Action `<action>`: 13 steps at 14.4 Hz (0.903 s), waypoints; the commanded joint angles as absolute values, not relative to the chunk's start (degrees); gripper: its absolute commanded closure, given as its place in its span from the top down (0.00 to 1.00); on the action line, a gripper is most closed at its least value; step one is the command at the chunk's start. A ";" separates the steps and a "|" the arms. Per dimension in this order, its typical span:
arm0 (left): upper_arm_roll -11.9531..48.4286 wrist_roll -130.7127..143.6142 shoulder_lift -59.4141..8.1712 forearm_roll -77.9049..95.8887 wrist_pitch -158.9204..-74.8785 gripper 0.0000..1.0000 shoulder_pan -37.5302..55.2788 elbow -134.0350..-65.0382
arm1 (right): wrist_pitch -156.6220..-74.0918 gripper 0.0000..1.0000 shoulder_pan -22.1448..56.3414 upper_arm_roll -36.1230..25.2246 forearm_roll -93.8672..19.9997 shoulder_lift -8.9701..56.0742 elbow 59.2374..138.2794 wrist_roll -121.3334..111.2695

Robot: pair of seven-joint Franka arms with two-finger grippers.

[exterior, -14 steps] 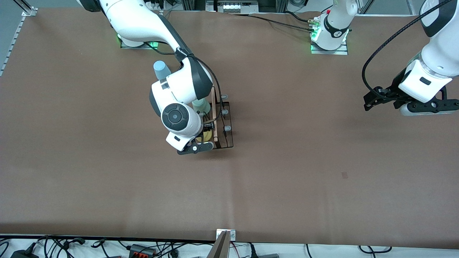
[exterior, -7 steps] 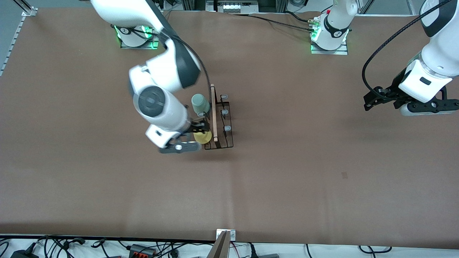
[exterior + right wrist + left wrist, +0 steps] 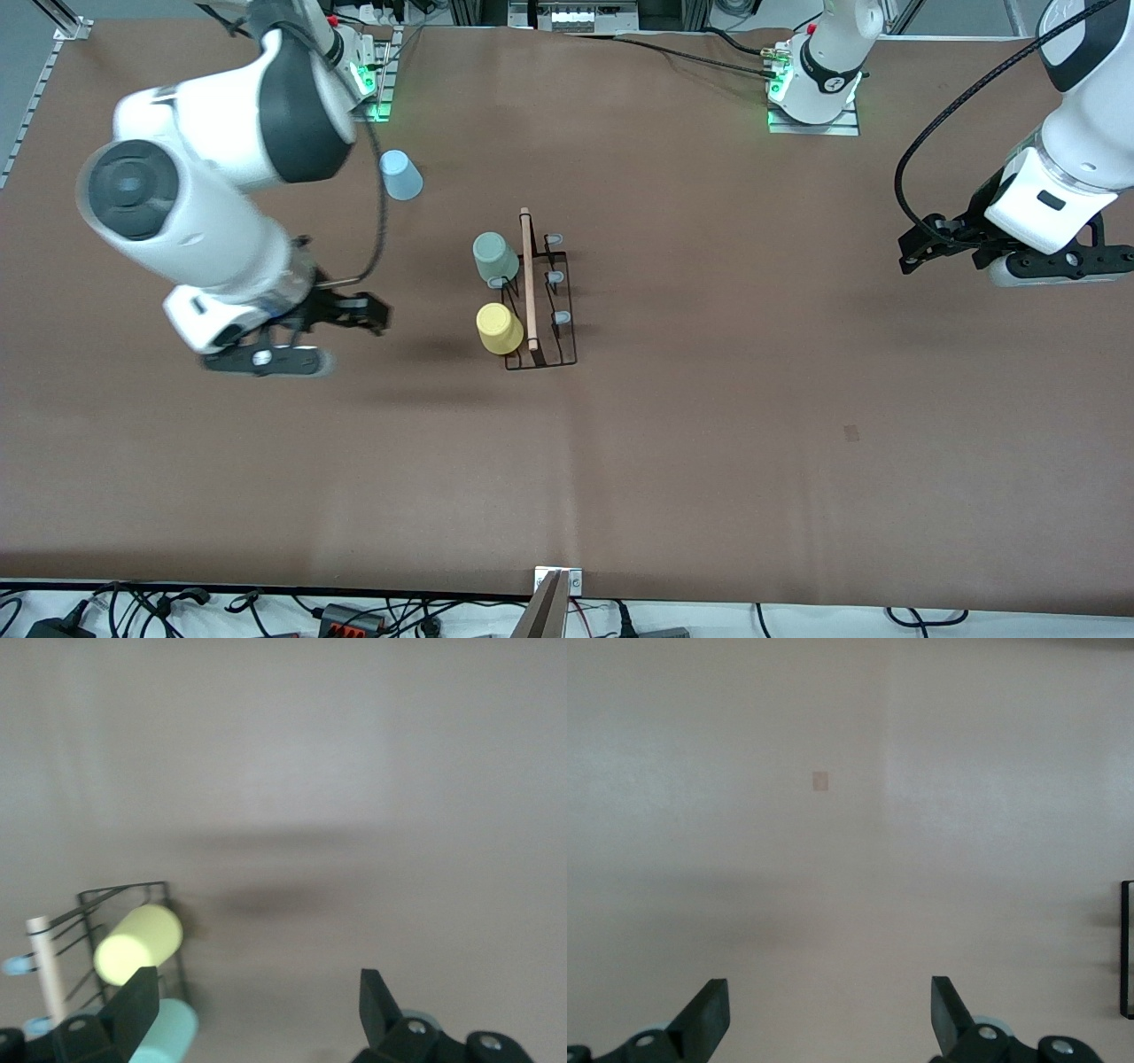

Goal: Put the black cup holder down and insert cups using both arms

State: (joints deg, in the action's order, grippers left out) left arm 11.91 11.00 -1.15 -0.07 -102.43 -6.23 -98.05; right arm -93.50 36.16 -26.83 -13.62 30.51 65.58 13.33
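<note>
Front view: the black cup holder (image 3: 542, 297) is seen standing on the surface (image 3: 709, 443) at frame centre, wooden rod handle on top. Two cups are seated on its pegs on the side toward the right arm's end: the sage green cup (image 3: 495, 257) above, the yellow cup (image 3: 500, 329) below. The three grey-tipped pegs on the holder's right are bare. The light blue cup (image 3: 401, 175) is seen upside down on the surface, upper left of the holder, not yet inserted.

The right gripper (image 3: 341, 319) hangs over bare surface at left of frame, jaws spread wide, nothing held. The left gripper (image 3: 926, 241) waits at the right edge over bare surface, jaws wide apart and empty.

Step judged: two cups inserted, the third pending. Next move is expected to call for a grasp on the blue cup, then its mouth lowered over a free peg.
</note>
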 commanded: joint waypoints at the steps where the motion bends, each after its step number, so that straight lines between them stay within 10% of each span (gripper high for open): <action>1: 12.04 10.81 -1.49 0.88 -101.25 1.00 -6.59 -96.77 | -93.51 1.00 34.55 -30.41 -13.71 29.53 66.97 7.04; 13: 11.95 10.81 -1.93 0.88 -101.16 1.00 -6.68 -96.77 | -96.50 1.00 -0.78 -2.81 -1.23 13.19 81.81 3.80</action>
State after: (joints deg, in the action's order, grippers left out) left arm 11.88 11.00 -1.22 -0.07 -102.39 -6.25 -98.05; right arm -94.07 1.80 -5.70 -2.26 18.01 75.01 5.85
